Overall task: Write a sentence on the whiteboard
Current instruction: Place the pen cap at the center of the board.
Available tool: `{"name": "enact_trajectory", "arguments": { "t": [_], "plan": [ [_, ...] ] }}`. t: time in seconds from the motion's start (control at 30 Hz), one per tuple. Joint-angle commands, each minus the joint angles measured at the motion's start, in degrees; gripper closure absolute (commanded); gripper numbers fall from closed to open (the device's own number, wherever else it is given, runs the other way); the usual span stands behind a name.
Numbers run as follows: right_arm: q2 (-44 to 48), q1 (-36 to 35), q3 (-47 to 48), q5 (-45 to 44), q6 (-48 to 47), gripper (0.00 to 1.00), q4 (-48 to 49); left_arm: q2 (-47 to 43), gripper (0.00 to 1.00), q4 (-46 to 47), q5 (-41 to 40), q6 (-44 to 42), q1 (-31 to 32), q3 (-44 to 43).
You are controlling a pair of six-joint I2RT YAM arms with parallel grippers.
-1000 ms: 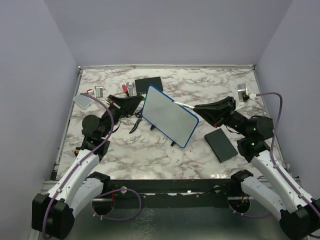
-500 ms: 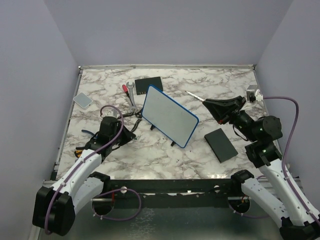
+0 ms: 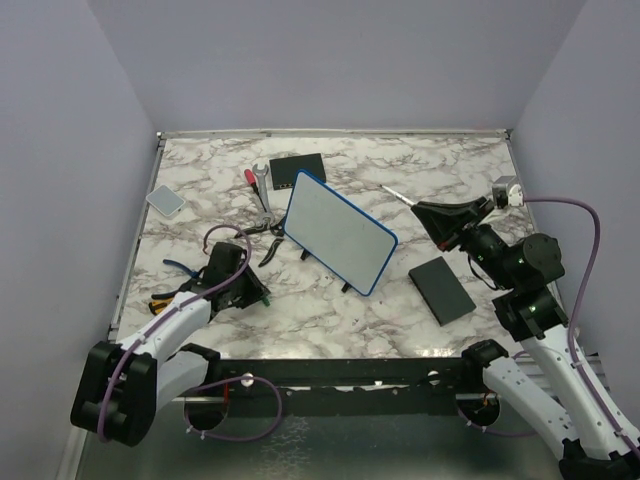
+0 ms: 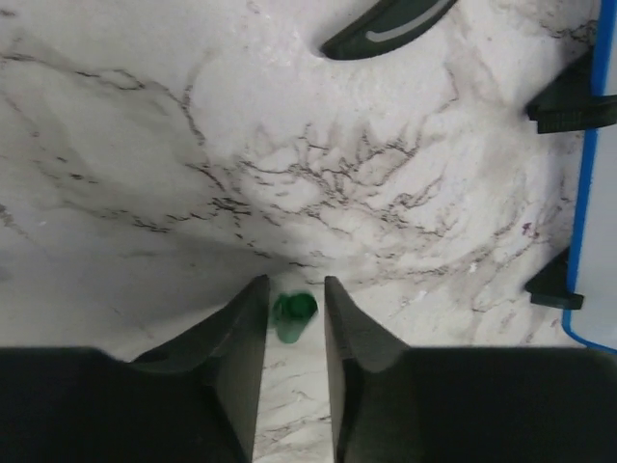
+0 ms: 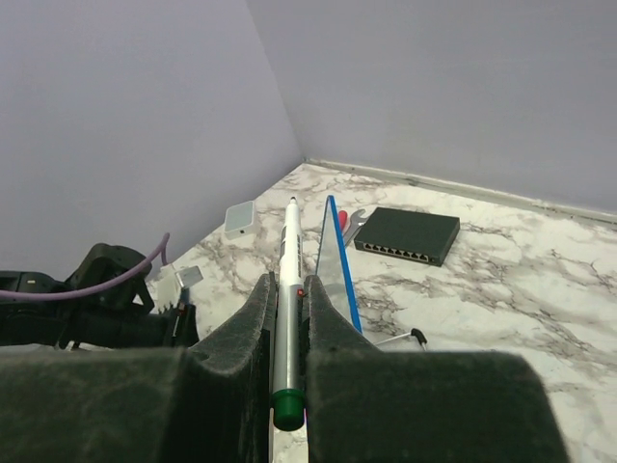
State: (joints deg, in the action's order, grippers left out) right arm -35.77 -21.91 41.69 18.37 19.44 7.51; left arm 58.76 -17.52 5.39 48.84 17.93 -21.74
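The whiteboard (image 3: 335, 232), white with a blue rim, stands tilted on its black feet mid-table. Its face looks blank in the top view, so the sentence is not in view. My right gripper (image 3: 428, 212) hovers to the board's right, shut on a white marker (image 3: 398, 195) whose tip points toward the back. The right wrist view shows that gripper (image 5: 289, 285) clamping the marker (image 5: 288, 253), with the board (image 5: 337, 260) seen edge-on just beyond. My left gripper (image 3: 255, 296) is low at the near left. Its jaws (image 4: 296, 285) stand slightly apart around a green cap (image 4: 293, 313) on the marble.
At the back lie a black box with ports (image 3: 297, 168) and a red-handled screwdriver (image 3: 257, 178). Black pliers (image 3: 270, 242) rest left of the board. A flat black pad (image 3: 441, 289) lies to its right. A small grey device (image 3: 165, 200) sits far left.
The left arm left the board's left edge and dropped to the near-left table, where its jaws have parted a little. The right arm drew the marker away from the board, to the right.
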Motion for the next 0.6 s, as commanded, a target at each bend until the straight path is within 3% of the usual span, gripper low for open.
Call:
{"name": "enact_trajectory", "arguments": {
  "t": [0.0, 0.07, 0.13, 0.37, 0.57],
  "plan": [
    [0.9, -0.1, -0.6, -3.1, -1.9, 0.99, -2.5, 3.2, 0.54, -2.0, -1.8, -1.2, -0.3, -0.6],
    [1.2, 0.0, -0.8, -3.9, -2.4, 0.99, -2.9, 2.9, 0.35, -3.4, -3.7, -1.9, -0.3, -2.0],
    [1.6, 0.0, -0.9, -4.4, -2.6, 0.99, -3.1, 1.5, 0.26, -5.0, -6.4, -3.2, -0.3, -3.9],
    [2.5, 0.0, -1.4, -5.7, -3.0, 0.99, -2.9, -4.6, 0.19, -5.3, -11.2, -12.5, 0.1, -11.9],
    [2.4, -0.1, -2.3, -5.9, -1.3, 0.99, -1.2, 0.1, 0.19, 8.1, -1.4, -18.1, 2.4, -13.5]
  ]
}}
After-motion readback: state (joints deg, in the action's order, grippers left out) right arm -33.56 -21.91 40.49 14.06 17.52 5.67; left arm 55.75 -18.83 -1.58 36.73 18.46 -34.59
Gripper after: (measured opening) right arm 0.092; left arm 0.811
